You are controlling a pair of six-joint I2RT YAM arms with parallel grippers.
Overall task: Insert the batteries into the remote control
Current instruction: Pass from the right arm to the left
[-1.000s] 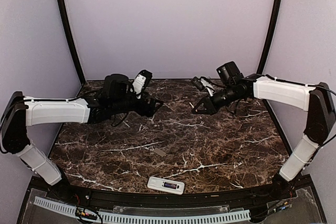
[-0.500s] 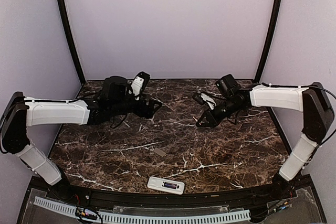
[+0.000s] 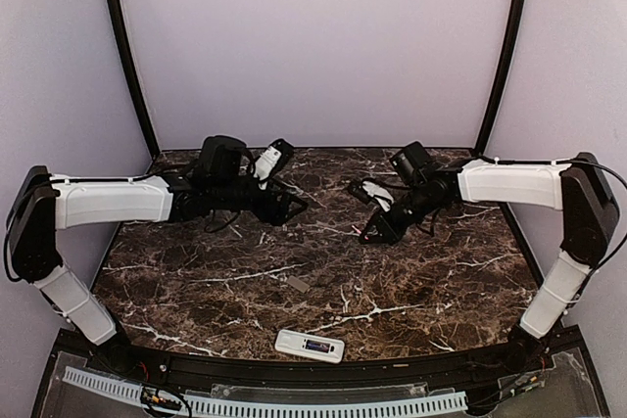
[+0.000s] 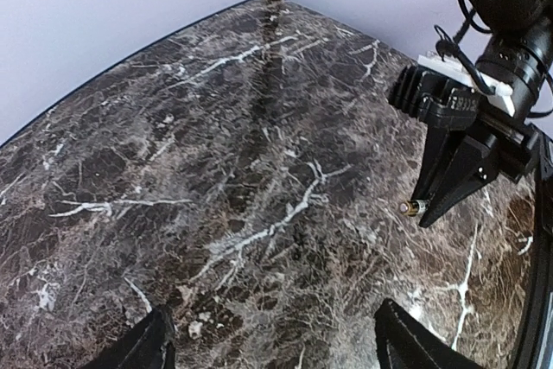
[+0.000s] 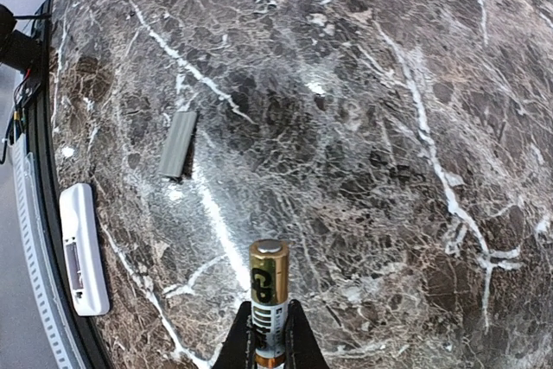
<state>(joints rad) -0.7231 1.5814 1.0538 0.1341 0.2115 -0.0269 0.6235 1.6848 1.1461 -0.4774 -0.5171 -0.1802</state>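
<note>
The right gripper (image 5: pixel 270 339) squeezed one battery (image 5: pixel 269 287) between its fingers. The gold end of the battery stuck out past the tips. It hung low over the dark stone counter (image 3: pixel 196 271), just right of the middle. The battery did not touch the counter. The left gripper (image 4: pixel 275 347) had its fingers spread wide apart with nothing between them, just left of the middle. The white remote (image 3: pixel 310 346) lay flat at the near edge, in the middle. A small grey flat piece (image 3: pixel 298 284) lay a little farther in, apart from the remote.
</note>
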